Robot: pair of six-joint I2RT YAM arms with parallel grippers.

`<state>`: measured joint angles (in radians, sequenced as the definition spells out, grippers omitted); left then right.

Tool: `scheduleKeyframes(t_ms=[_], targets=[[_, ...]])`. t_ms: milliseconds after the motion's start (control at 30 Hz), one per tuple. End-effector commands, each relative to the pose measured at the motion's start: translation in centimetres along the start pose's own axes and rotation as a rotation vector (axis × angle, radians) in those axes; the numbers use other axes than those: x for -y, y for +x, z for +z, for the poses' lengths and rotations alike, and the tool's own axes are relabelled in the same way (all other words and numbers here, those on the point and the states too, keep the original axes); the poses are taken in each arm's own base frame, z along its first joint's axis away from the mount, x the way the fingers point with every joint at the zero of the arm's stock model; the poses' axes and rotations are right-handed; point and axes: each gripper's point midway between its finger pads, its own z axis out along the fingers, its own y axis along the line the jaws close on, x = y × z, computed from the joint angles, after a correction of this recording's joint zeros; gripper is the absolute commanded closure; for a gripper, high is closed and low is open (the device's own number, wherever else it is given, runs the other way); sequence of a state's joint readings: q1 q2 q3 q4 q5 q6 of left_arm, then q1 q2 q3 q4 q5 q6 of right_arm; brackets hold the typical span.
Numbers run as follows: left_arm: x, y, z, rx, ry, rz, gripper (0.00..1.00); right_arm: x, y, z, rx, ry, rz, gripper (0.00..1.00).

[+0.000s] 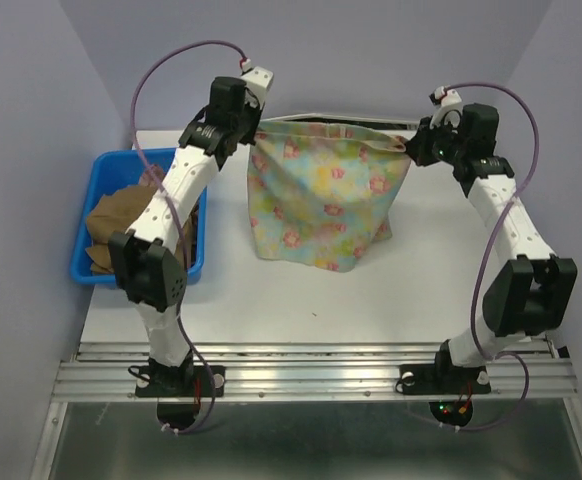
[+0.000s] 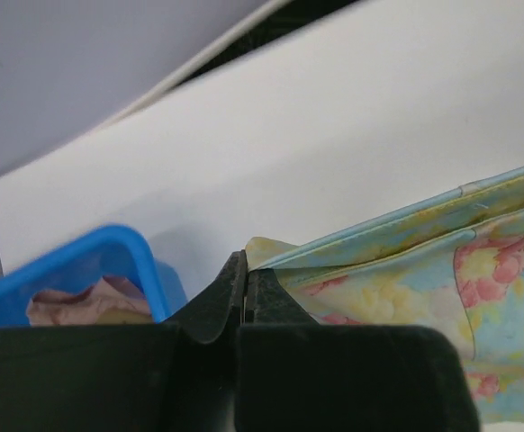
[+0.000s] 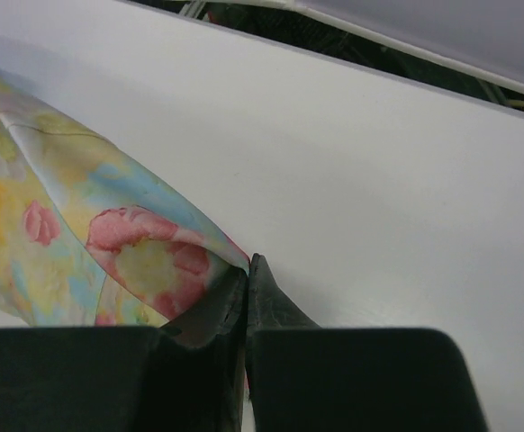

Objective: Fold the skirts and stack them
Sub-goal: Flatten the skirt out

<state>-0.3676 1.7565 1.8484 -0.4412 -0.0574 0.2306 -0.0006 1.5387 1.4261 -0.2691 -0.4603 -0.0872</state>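
The pastel yellow-blue skirt with pink flowers (image 1: 323, 192) hangs stretched between both grippers above the far middle of the table, its lower edge resting on the table top. My left gripper (image 1: 255, 134) is shut on its top left corner (image 2: 271, 254). My right gripper (image 1: 413, 142) is shut on its top right corner (image 3: 230, 256). The brown pleated skirt (image 1: 121, 222) lies crumpled in the blue bin, with a bit of dusty pink cloth (image 1: 154, 177) at the bin's far end.
The blue plastic bin (image 1: 93, 270) stands at the table's left edge, under my left arm; its rim shows in the left wrist view (image 2: 82, 256). The table's far edge (image 3: 406, 76) runs just behind the held skirt.
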Motion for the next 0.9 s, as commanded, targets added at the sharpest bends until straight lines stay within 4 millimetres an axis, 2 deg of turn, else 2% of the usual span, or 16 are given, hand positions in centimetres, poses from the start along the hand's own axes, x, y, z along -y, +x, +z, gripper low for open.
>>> scheduleKeyframes(t_ms=[0, 67, 100, 200, 267, 367, 400, 433, 500, 533, 600, 633, 667, 700, 800, 867], targets=[[-5.6, -10.0, -1.1, 0.228, -0.166, -0.065, 1.00, 4.8, -9.5, -1.0, 0.232, 0.186, -0.032, 0.99], [-6.1, -12.4, -1.3, 0.289, -0.178, -0.077, 1.00, 5.4, -13.3, -2.1, 0.310, 0.209, -0.039, 0.99], [-6.6, -14.8, -2.9, 0.365, -0.187, -0.081, 1.00, 6.2, -14.2, -2.6, 0.328, 0.225, -0.040, 0.99], [-6.7, -16.9, -5.8, 0.451, -0.170, -0.071, 1.00, 6.1, -16.8, -5.3, 0.391, 0.234, -0.069, 0.99], [-5.9, -16.5, -6.7, 0.455, -0.129, -0.058, 1.00, 5.0, -16.5, -6.1, 0.390, 0.205, -0.093, 0.99], [-4.2, -13.5, -9.1, 0.428, -0.060, -0.026, 1.00, 2.9, -12.6, -6.8, 0.326, 0.136, -0.147, 0.99], [-3.1, -12.0, -8.8, 0.400, -0.021, -0.007, 1.00, 2.5, -11.0, -6.7, 0.298, 0.115, -0.156, 0.98], [-1.6, -7.3, -6.6, 0.290, 0.023, 0.014, 1.00, 2.3, -6.3, -5.6, 0.207, 0.081, -0.141, 0.94], [1.2, -3.7, -7.5, 0.240, 0.122, 0.093, 0.93, 0.0, -1.3, -6.2, 0.097, -0.037, -0.212, 0.64], [3.9, 2.3, -6.1, 0.118, 0.208, 0.137, 0.86, -1.0, 3.3, -5.9, 0.008, -0.102, -0.201, 0.37], [6.7, 6.9, -7.5, 0.051, 0.292, 0.227, 0.66, -2.5, 8.3, -7.6, -0.114, -0.171, -0.242, 0.19], [9.7, 12.5, -7.9, -0.058, 0.384, 0.294, 0.41, -3.2, 10.2, -8.3, -0.153, -0.195, -0.252, 0.00], [10.9, 14.7, -8.7, -0.090, 0.430, 0.324, 0.25, -3.9, 12.8, -9.0, -0.204, -0.232, -0.266, 0.00], [11.7, 17.9, -10.2, -0.150, 0.480, 0.352, 0.04, -5.0, 13.9, -10.5, -0.235, -0.256, -0.269, 0.00], [12.8, 20.7, -12.9, -0.210, 0.580, 0.401, 0.03, -6.9, 15.1, -12.6, -0.263, -0.310, -0.260, 0.00], [12.7, 21.0, -13.6, -0.215, 0.594, 0.414, 0.03, -7.2, 14.2, -12.9, -0.235, -0.305, -0.255, 0.00]])
